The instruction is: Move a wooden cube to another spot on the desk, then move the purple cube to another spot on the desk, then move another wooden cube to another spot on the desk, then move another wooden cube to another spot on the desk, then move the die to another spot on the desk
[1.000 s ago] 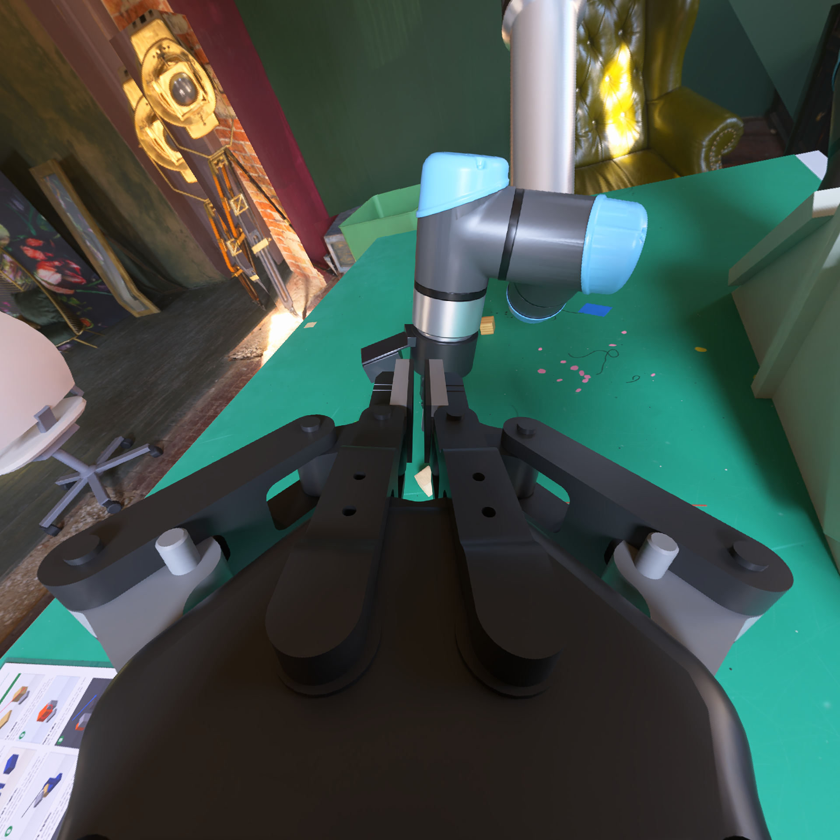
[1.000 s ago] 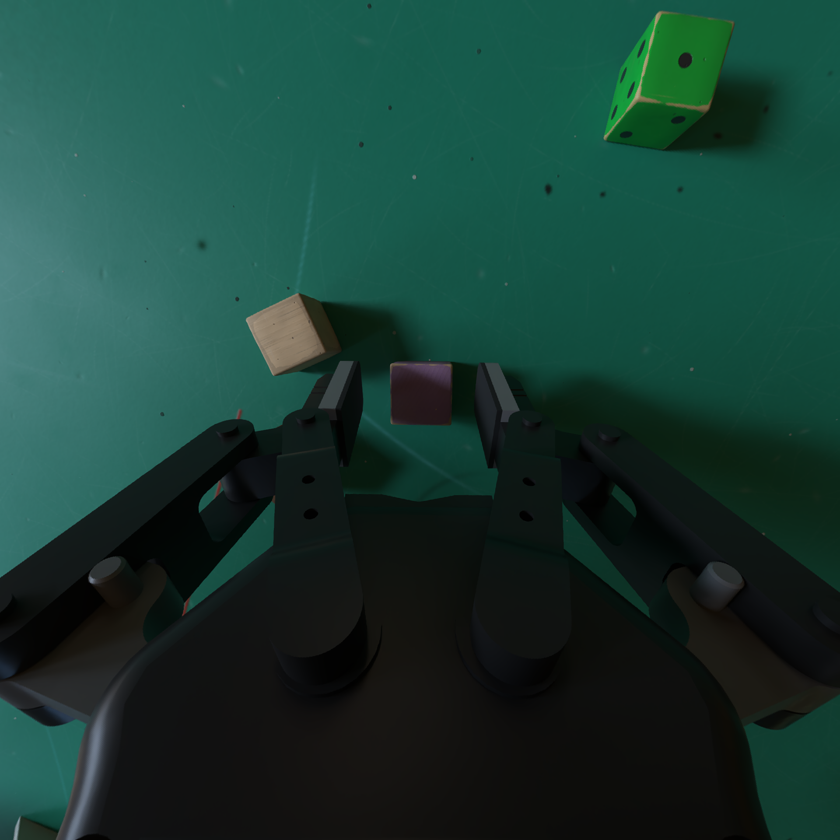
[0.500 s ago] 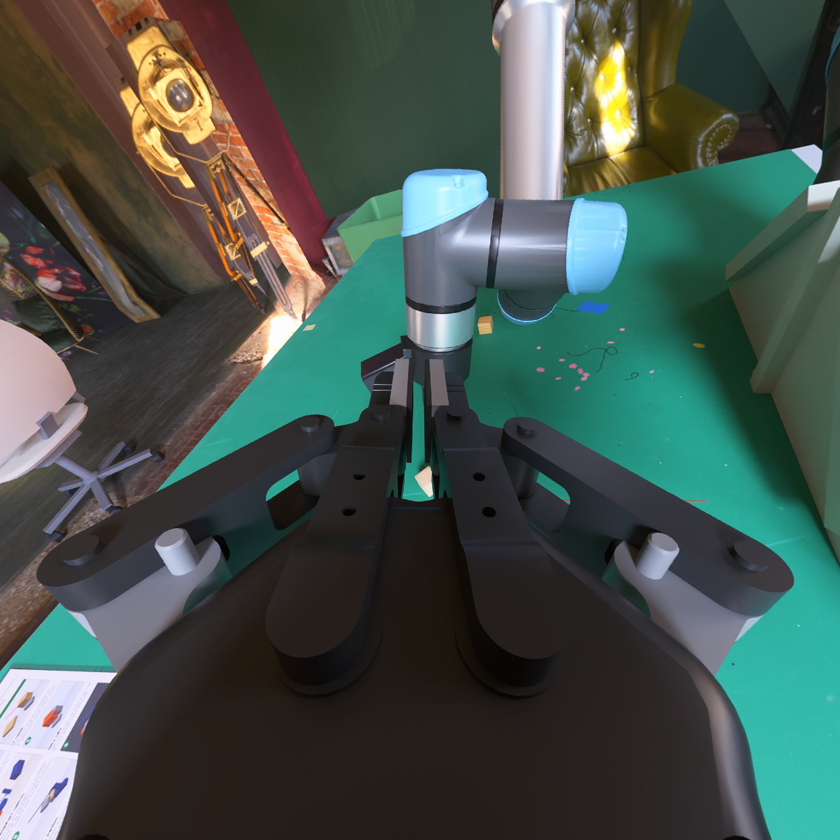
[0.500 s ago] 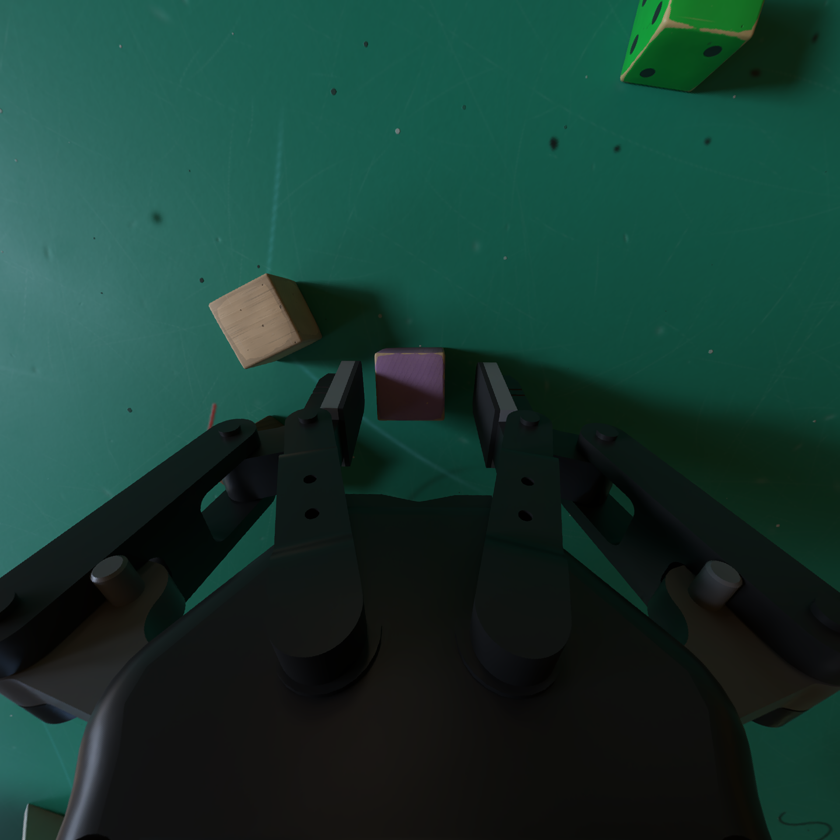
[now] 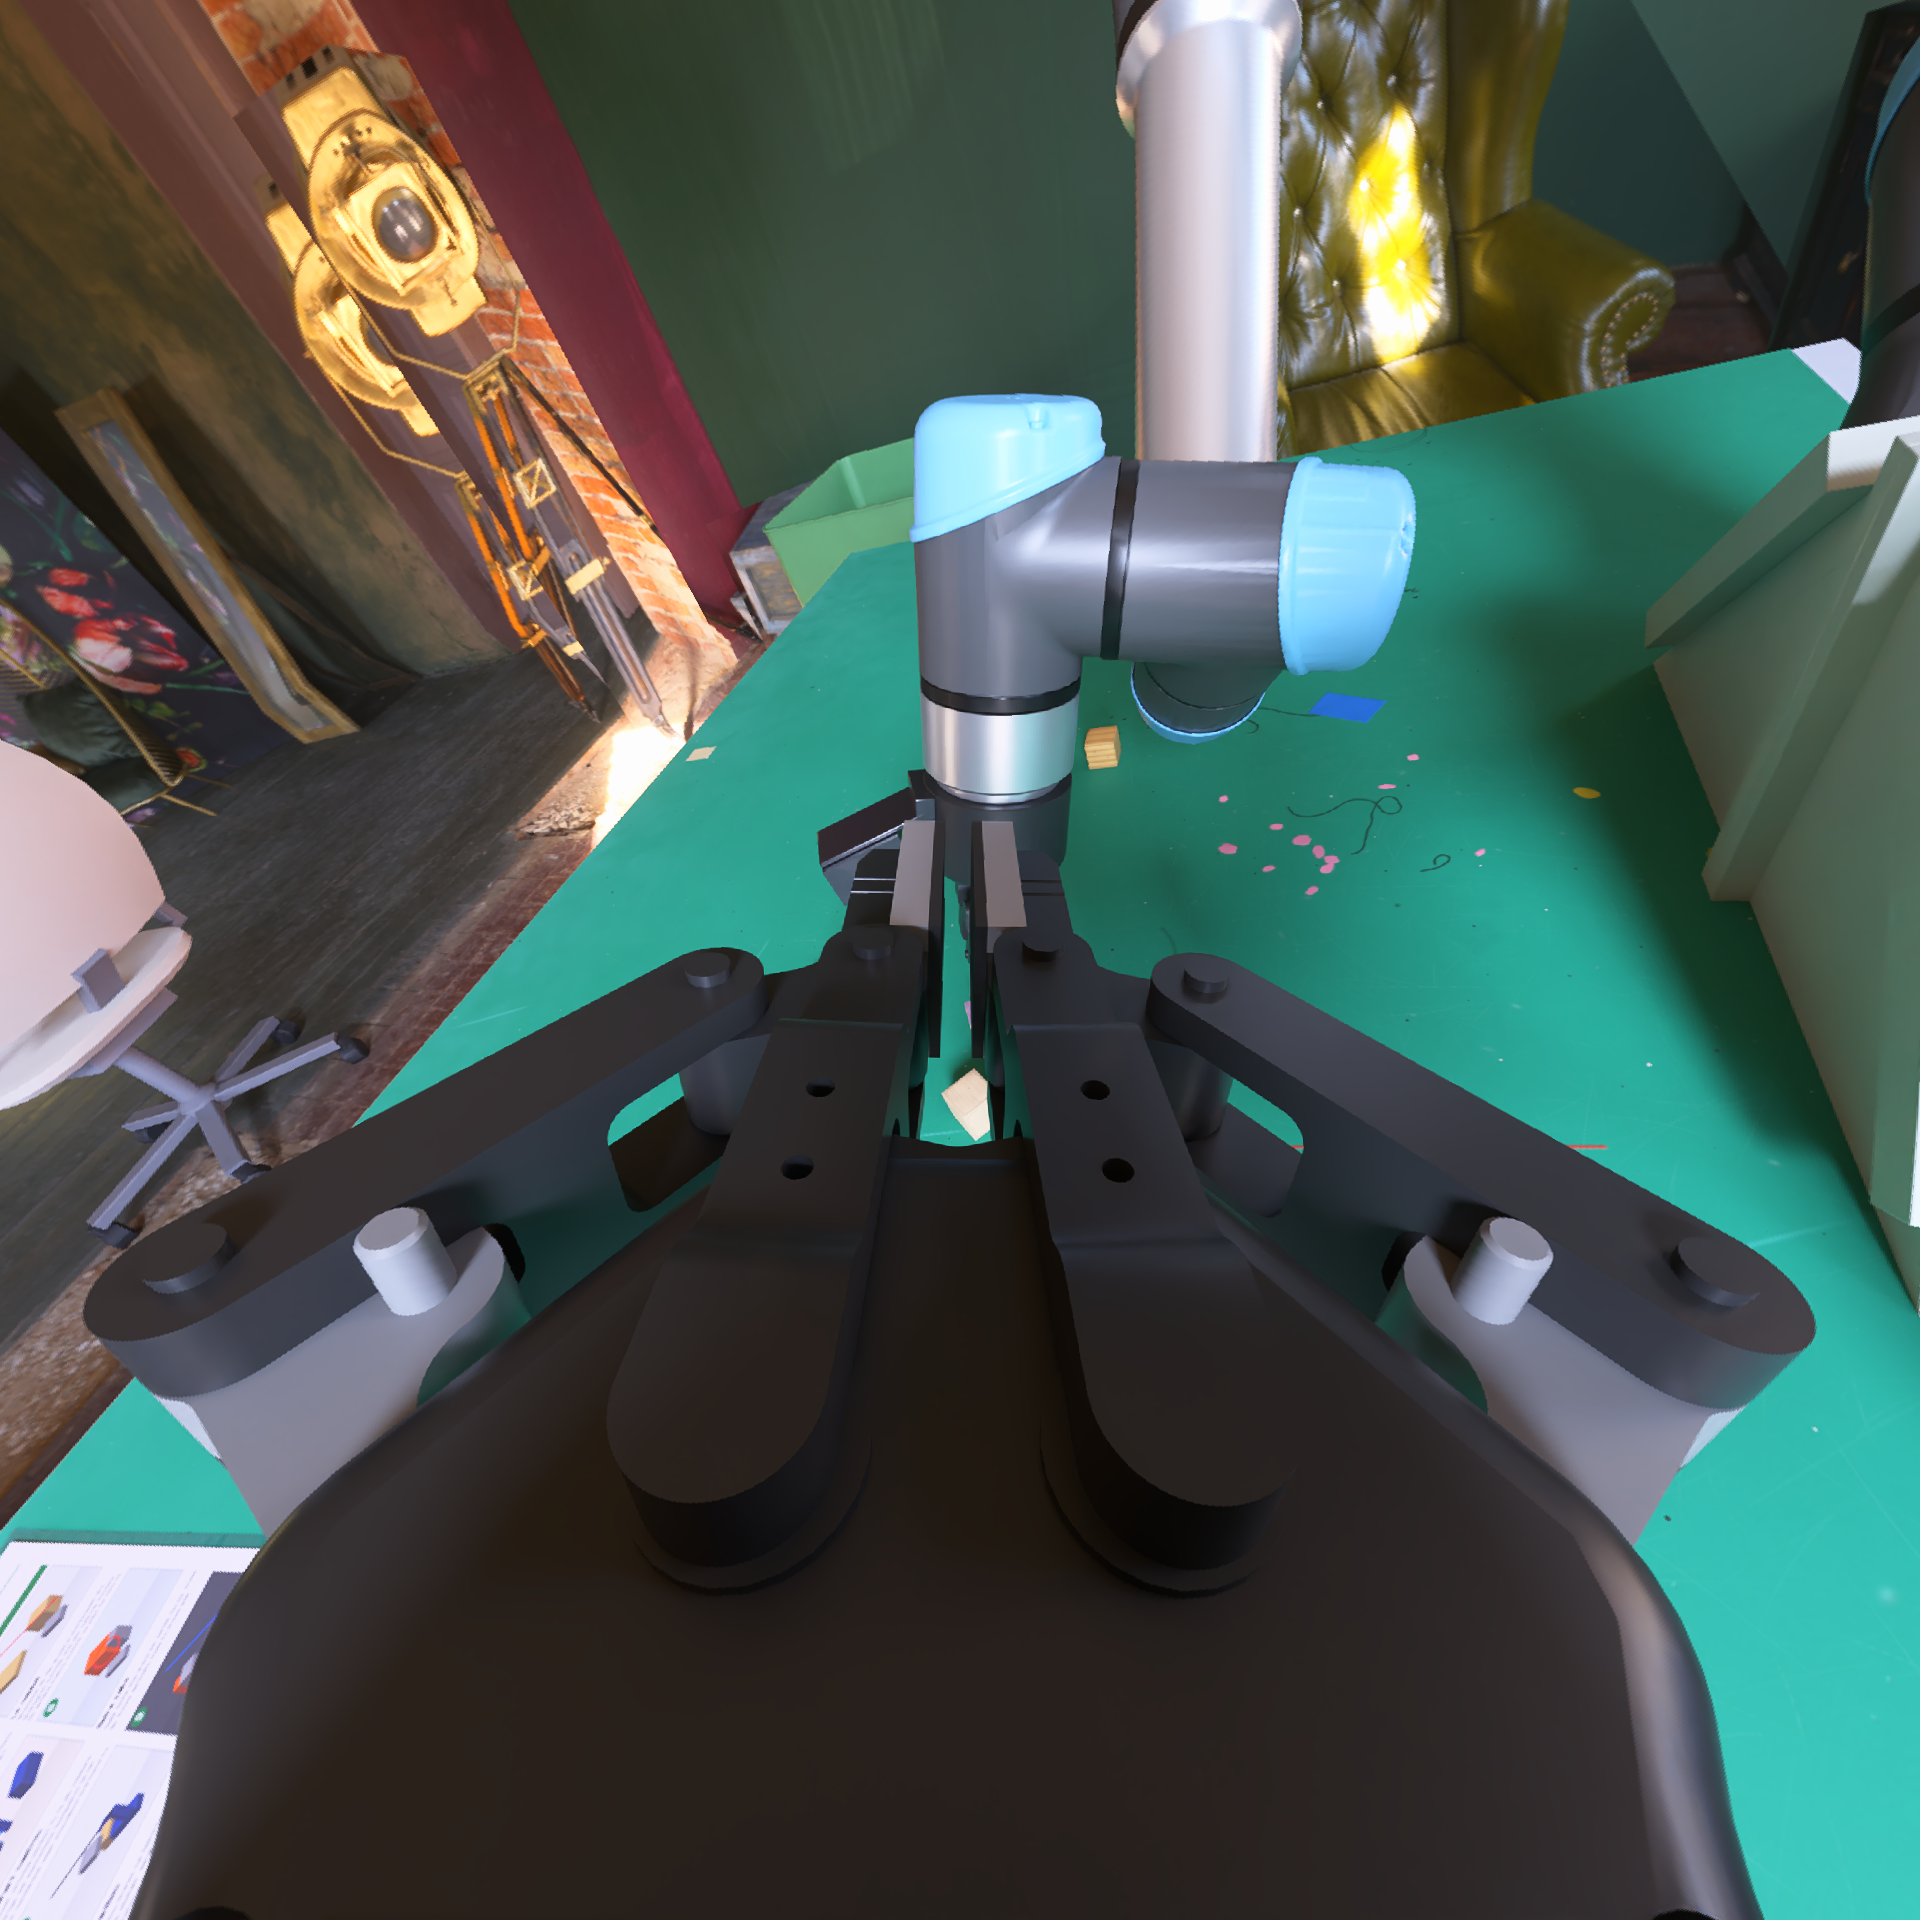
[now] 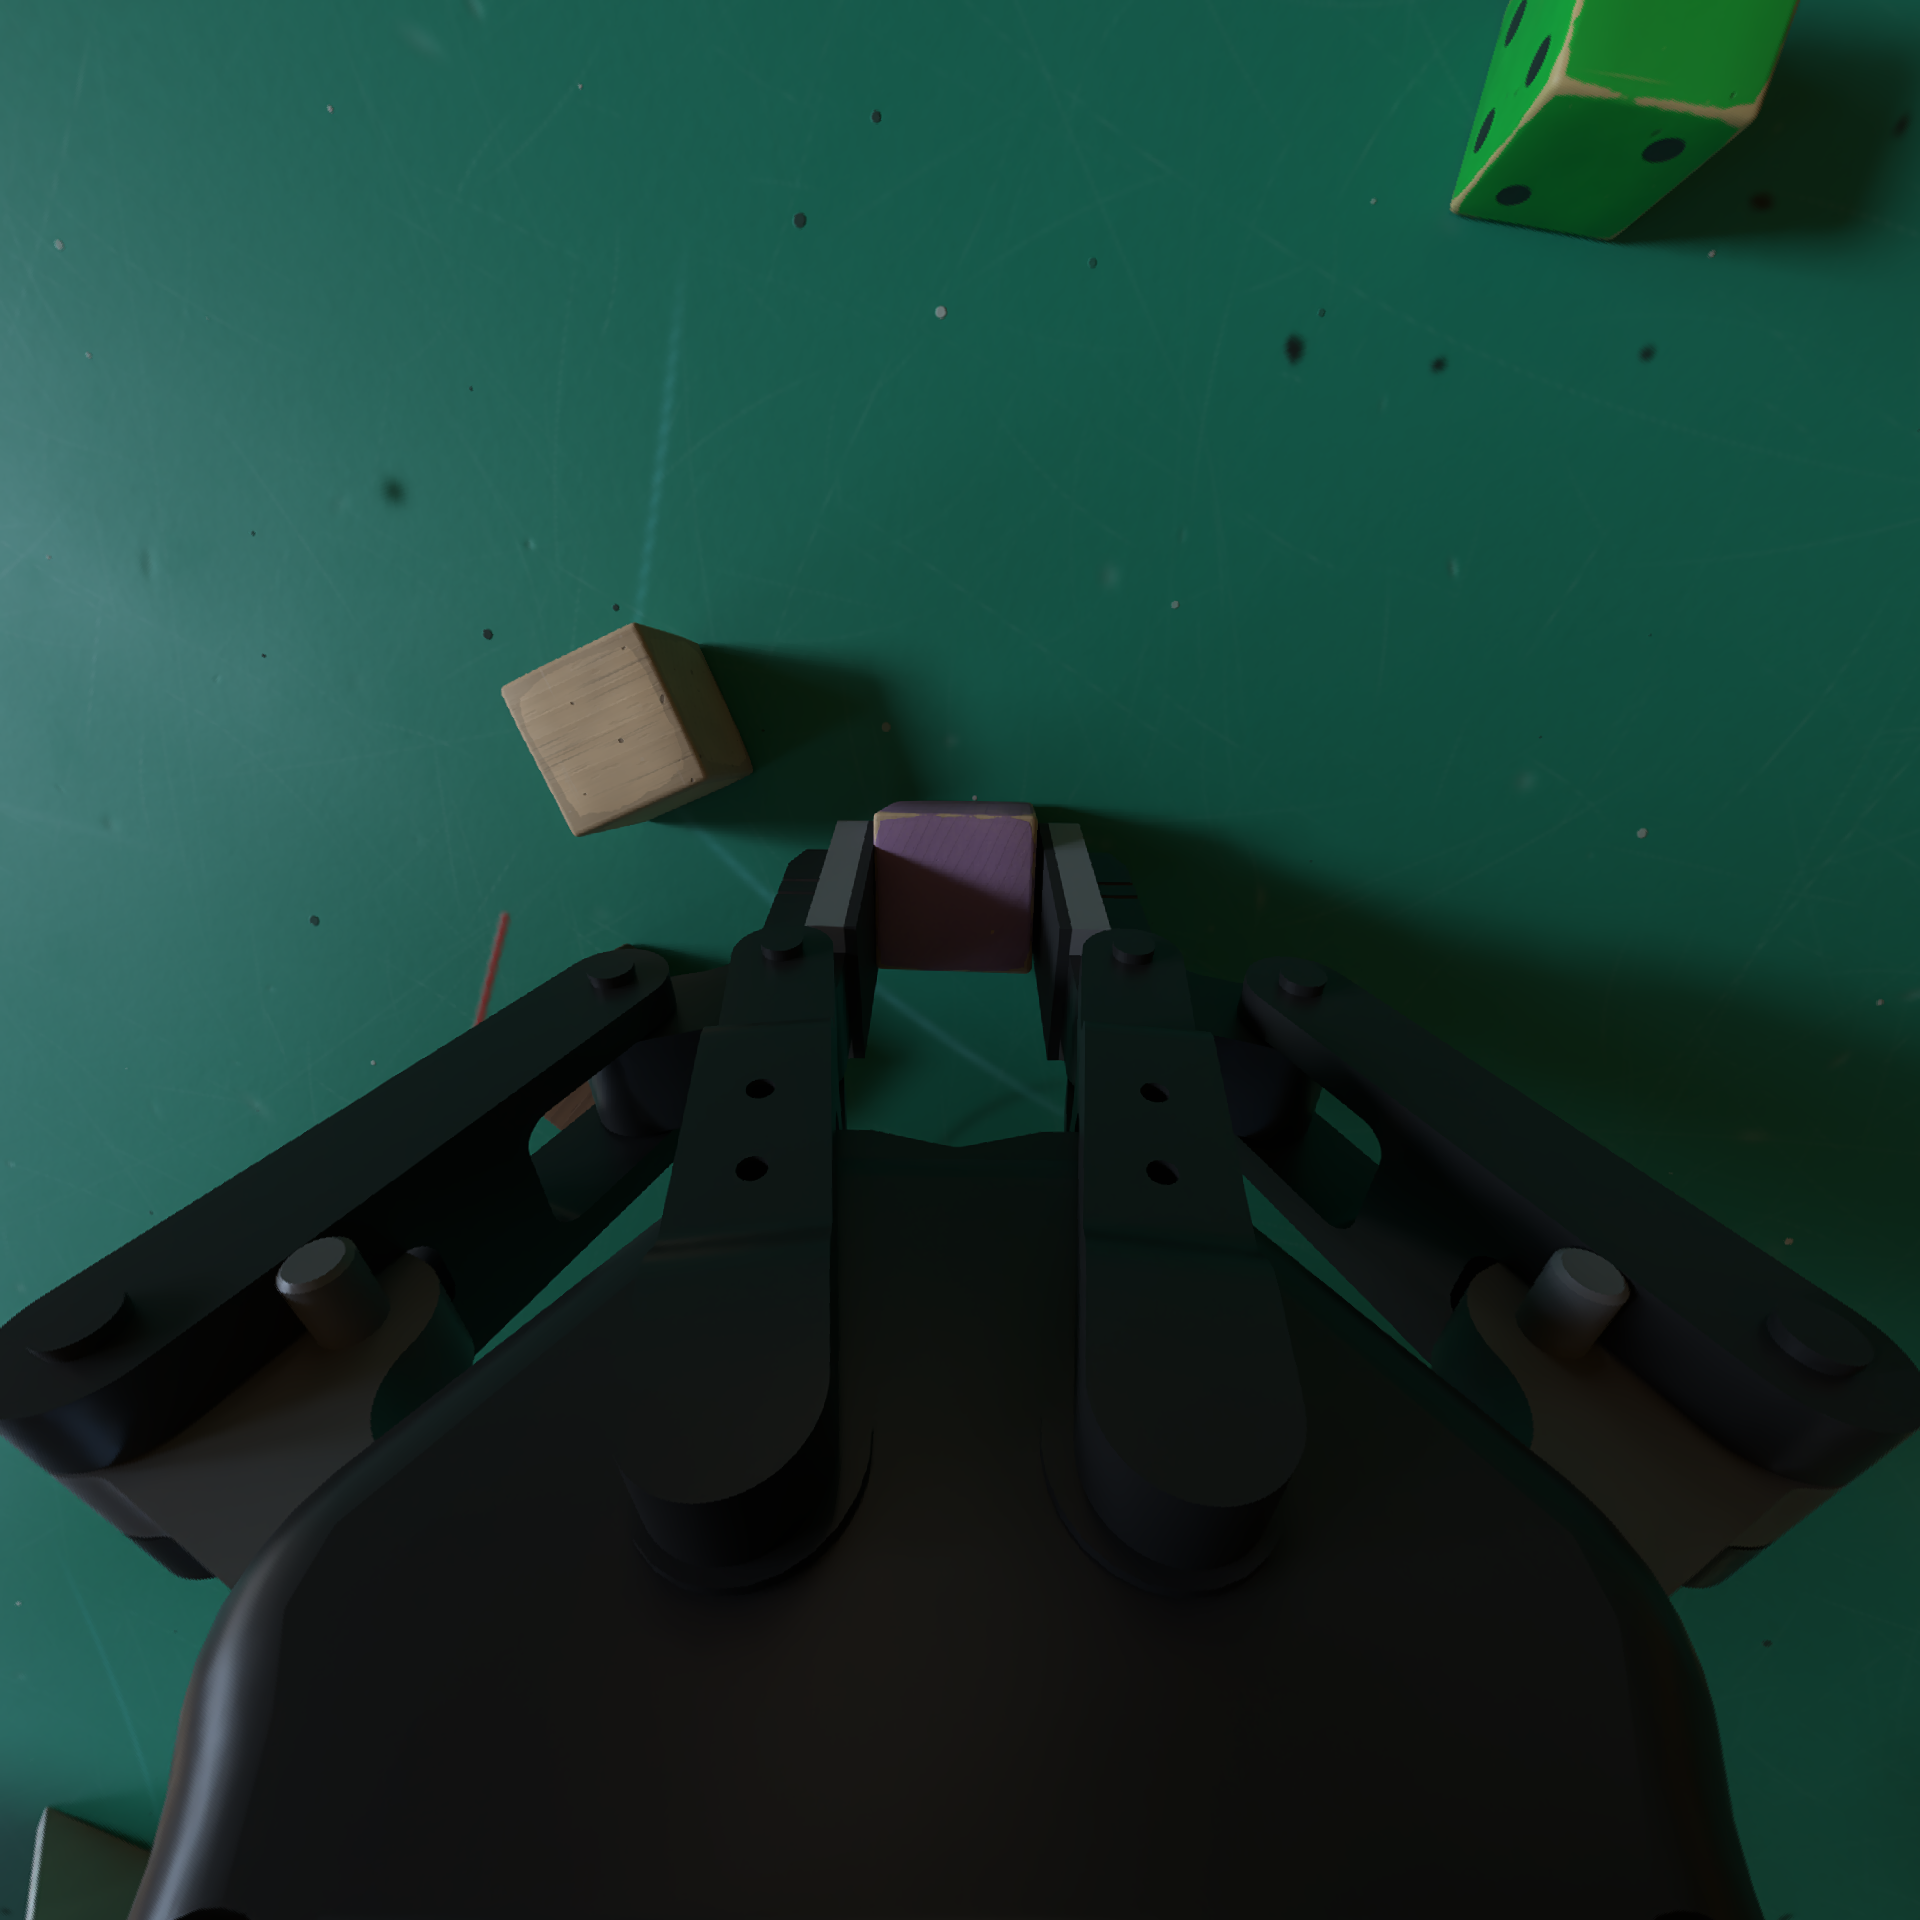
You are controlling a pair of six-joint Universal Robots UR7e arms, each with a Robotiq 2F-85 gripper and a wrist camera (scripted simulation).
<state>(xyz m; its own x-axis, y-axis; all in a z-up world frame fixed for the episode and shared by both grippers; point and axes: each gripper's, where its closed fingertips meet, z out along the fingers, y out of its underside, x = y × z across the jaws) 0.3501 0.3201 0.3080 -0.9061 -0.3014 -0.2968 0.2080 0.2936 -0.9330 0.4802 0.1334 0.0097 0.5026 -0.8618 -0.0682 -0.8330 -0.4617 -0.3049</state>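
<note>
In the right wrist view my right gripper (image 6: 954,883) is shut on the purple cube (image 6: 954,883), both pads against its sides, low over the green desk. A wooden cube (image 6: 623,727) lies tilted just to its upper left, apart from the fingers. The green die (image 6: 1605,114) sits at the top right. In the left wrist view my left gripper (image 5: 958,883) is shut and empty above the desk. A wooden cube (image 5: 966,1101) shows through the gap below its fingers. Another wooden cube (image 5: 1102,747) lies far off beside the right arm (image 5: 1039,623).
A pale green cabinet (image 5: 1808,831) stands on the desk at the right. A printed sheet (image 5: 73,1704) lies at the near left corner. The desk's left edge (image 5: 582,935) drops to the floor, with an office chair (image 5: 94,1039) beyond. A green bin (image 5: 842,520) sits at the far end.
My right gripper came down over the purple cube and its fingers closed on the cube's sides. The left gripper stayed shut and barely moved.
</note>
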